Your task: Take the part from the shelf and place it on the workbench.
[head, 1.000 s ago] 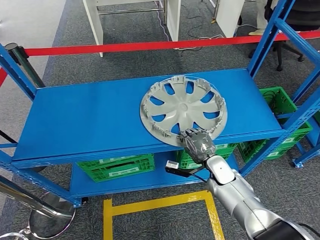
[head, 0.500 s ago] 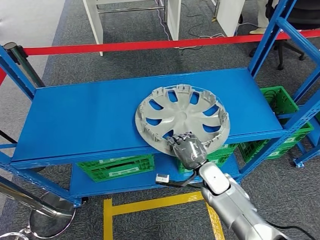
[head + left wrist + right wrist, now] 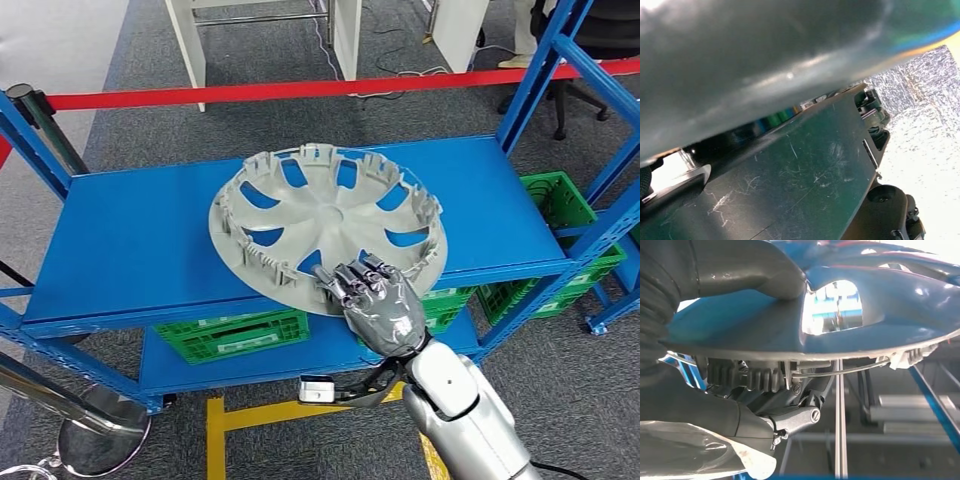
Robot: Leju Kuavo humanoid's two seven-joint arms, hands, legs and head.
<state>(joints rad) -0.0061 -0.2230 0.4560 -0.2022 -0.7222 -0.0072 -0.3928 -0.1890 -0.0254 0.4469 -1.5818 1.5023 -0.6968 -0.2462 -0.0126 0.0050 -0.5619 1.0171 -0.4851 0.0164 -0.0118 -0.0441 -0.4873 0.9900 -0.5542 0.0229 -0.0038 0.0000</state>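
Lifted and nearer now, our hubcap (image 3: 317, 215) tilts above the shelf (image 3: 136, 240) — right hand (image 3: 381, 305) pinching its rim between thumb and fingers.

Near rim of wheel cover (image 3: 324, 215) hidden under right robot hand (image 3: 375, 303); green crates (image 3: 234, 333) half masked by shelf (image 3: 136, 240); left wrist view blurred.

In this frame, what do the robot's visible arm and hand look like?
The right arm has smooth silver, rounded shell segments. Its right hand is glossy dark grey metallic, with darker segmented fingers. A black cable loops under the wrist to a small white-and-black block. The right wrist view shows a grey ribbed cover.
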